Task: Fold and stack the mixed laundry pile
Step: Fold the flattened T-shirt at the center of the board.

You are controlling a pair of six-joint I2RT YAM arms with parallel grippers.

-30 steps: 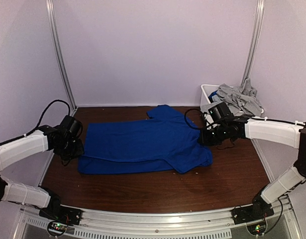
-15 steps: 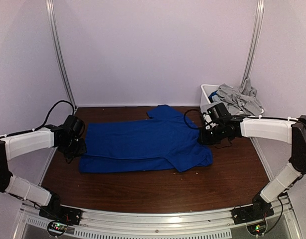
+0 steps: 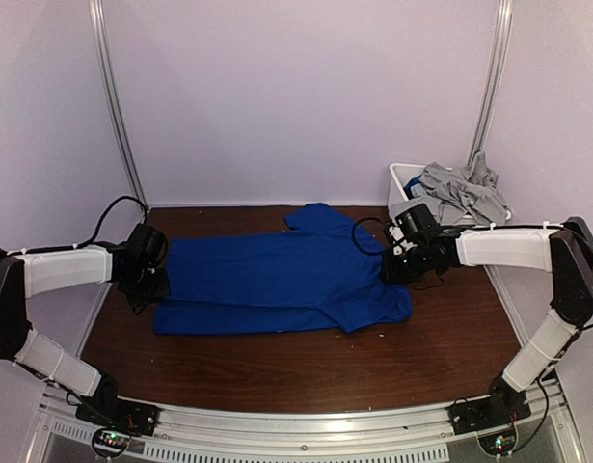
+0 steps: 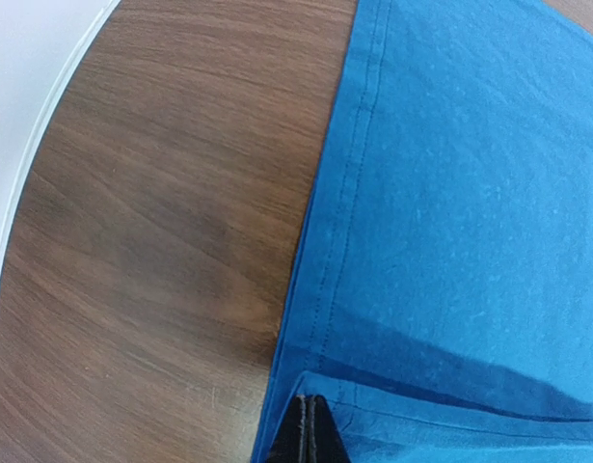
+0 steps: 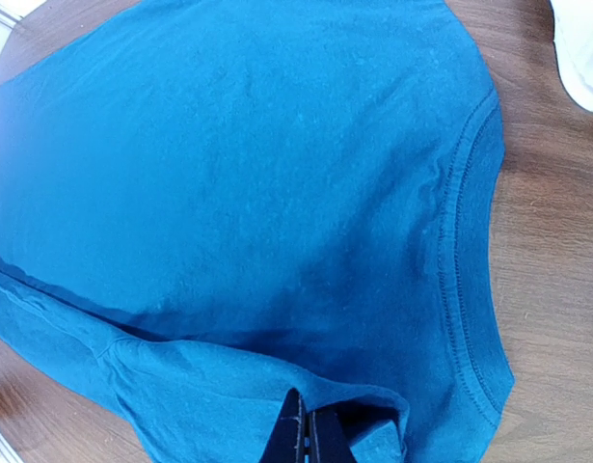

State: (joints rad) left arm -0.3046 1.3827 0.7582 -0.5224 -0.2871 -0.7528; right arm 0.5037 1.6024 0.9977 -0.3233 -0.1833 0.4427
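Blue shirt (image 3: 286, 275) pinched in left claw (image 4: 310, 429), right claw (image 5: 304, 429); overhead alone shows grey garments (image 3: 460, 193).

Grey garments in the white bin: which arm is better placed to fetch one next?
Probably right. The right arm ends close to the white bin with the grey garments; the left arm is at the blue shirt's far end.

so the royal-blue cloth t-shirt (image 3: 286, 280) is spread flat across the brown wooden worktop (image 3: 306, 362), hem left, collar right, near long edge folded over, one sleeve poking toward the back. the crumpled light-grey garments (image 3: 460, 191) sit heaped in the white plastic bin (image 3: 400, 177), far right corner
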